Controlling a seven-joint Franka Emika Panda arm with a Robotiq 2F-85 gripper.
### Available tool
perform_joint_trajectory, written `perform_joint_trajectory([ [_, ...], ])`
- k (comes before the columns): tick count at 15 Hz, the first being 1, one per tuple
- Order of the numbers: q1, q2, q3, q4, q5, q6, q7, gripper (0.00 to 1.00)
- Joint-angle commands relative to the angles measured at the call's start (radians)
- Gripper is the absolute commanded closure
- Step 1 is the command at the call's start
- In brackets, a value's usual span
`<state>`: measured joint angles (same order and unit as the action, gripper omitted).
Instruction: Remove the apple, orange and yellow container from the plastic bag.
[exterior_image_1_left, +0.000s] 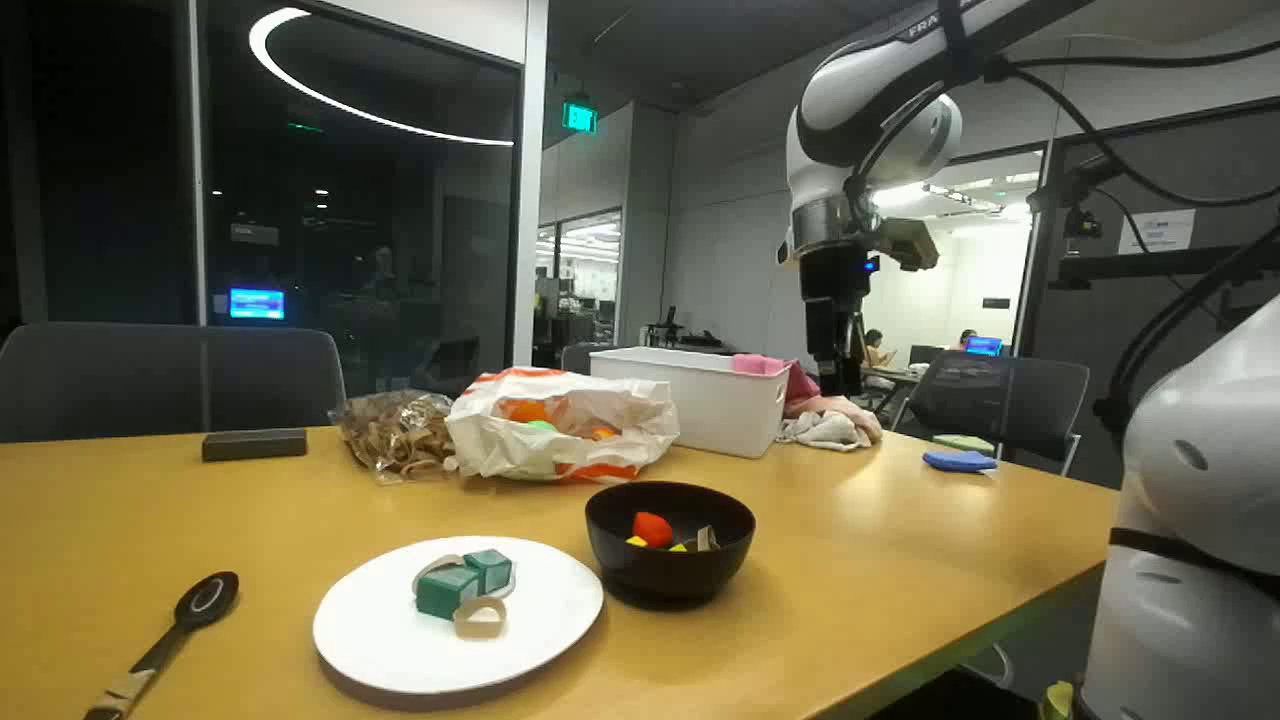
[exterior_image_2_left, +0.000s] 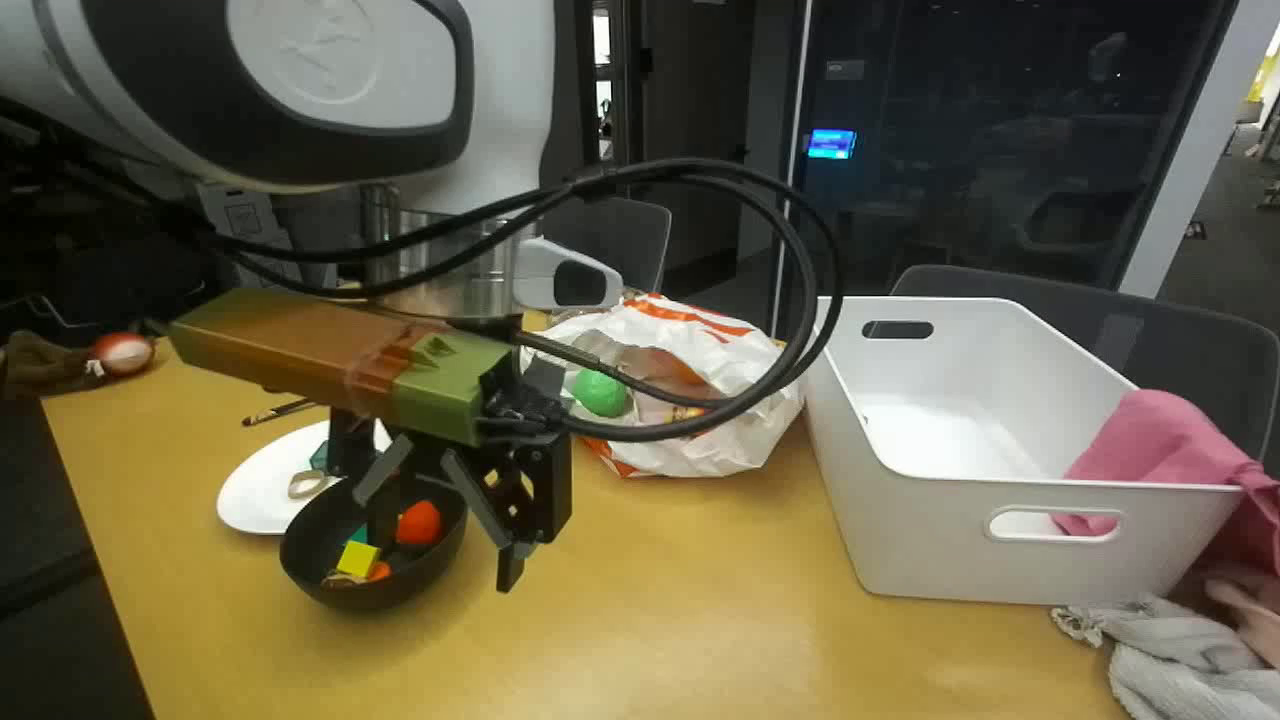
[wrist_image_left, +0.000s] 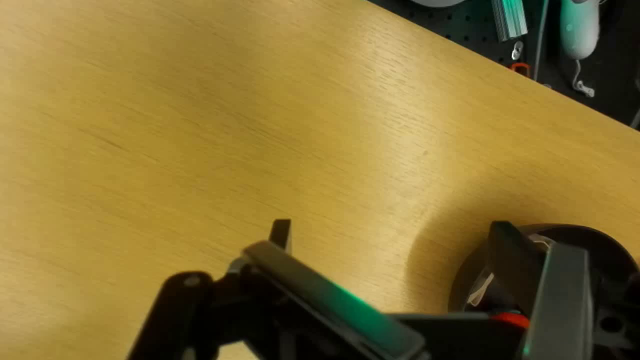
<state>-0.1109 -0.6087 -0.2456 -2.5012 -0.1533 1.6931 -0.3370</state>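
Jaws, spread wide and empty, hang above the table (wrist_image_left: 200, 125), clear of the black bowl (exterior_image_1_left: 672, 578).

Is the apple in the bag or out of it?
In. Both exterior views show the green apple through the open mouth of the bag, with white plastic around it.

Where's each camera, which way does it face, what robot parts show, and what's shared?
An exterior view: low, near the white plate, facing the plastic bag; arm and gripper at right.
An exterior view: near the white box, looking down across the table; arm and gripper at left.
Wrist view: on the wrist, facing down at table and black bowl; gripper fingers along the bottom.
Both exterior views: plate, bowl, bag, box.
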Motion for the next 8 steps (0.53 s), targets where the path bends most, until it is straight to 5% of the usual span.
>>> perform_joint_trajectory([
  [1, -0.004, 0.001, 0.004, 0.004, 0.002, 0.0, -0.002, 0.0],
  [8, -0.004, -0.002, 0.004, 0.011, 0.002, 0.0, -0.002, 0.0],
])
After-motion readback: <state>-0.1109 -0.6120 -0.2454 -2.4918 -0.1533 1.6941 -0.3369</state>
